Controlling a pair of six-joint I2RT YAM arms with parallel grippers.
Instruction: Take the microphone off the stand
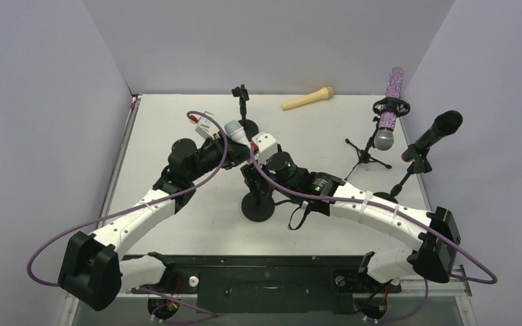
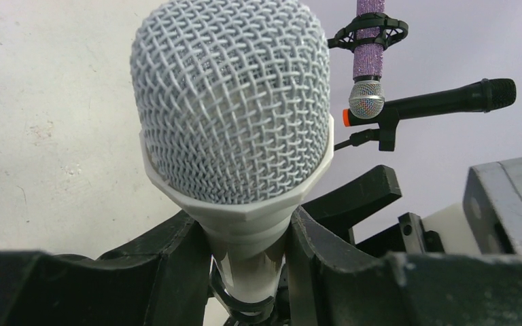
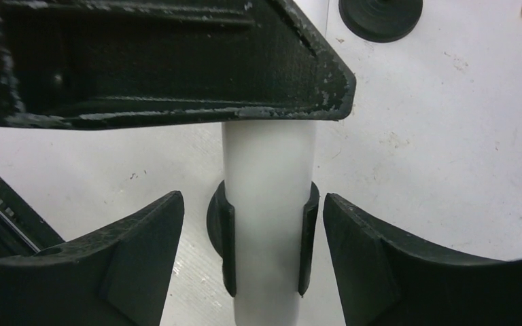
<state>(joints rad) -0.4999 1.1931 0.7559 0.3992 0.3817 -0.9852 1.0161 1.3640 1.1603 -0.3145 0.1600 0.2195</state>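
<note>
A white microphone with a silver mesh head (image 1: 234, 128) sits in the black clip of a round-based stand (image 1: 258, 207) at the table's middle. My left gripper (image 1: 225, 140) is shut on its neck just below the head; in the left wrist view the head (image 2: 234, 102) fills the frame above my left gripper (image 2: 248, 238). My right gripper (image 1: 253, 168) is open; in the right wrist view my right gripper (image 3: 253, 204) straddles the white body (image 3: 267, 170) and the clip (image 3: 225, 238), with gaps on both sides.
A purple glitter microphone (image 1: 389, 112) hangs in a tripod mount at the right. A black microphone (image 1: 435, 132) stands on its own stand beside it. A beige microphone (image 1: 307, 98) lies at the back. An empty stand (image 1: 243, 102) rises behind the grippers.
</note>
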